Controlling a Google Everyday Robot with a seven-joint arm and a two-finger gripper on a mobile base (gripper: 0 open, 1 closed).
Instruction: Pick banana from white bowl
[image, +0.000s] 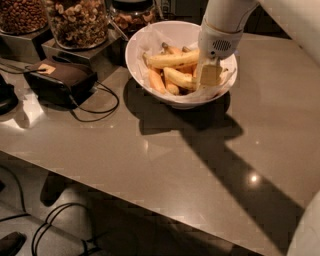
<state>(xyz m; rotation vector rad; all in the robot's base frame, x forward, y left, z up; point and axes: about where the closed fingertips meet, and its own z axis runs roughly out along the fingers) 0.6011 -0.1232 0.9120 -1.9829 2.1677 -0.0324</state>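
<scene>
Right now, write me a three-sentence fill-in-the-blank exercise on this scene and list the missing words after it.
The white bowl is lined with crinkled white ____. The tool is down in the ____, next to the banana. The glass jar at the back of the table holds mixed ____.
Missing words: paper; bowl; nuts.

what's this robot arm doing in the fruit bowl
A one-armed robot is taking hold of a banana in the white bowl on the table. Its pincer is down inside the bowl, at one end of the banana. Whether it has a grip cannot be told; the banana lies in the bowl, not yet lifted.
</scene>
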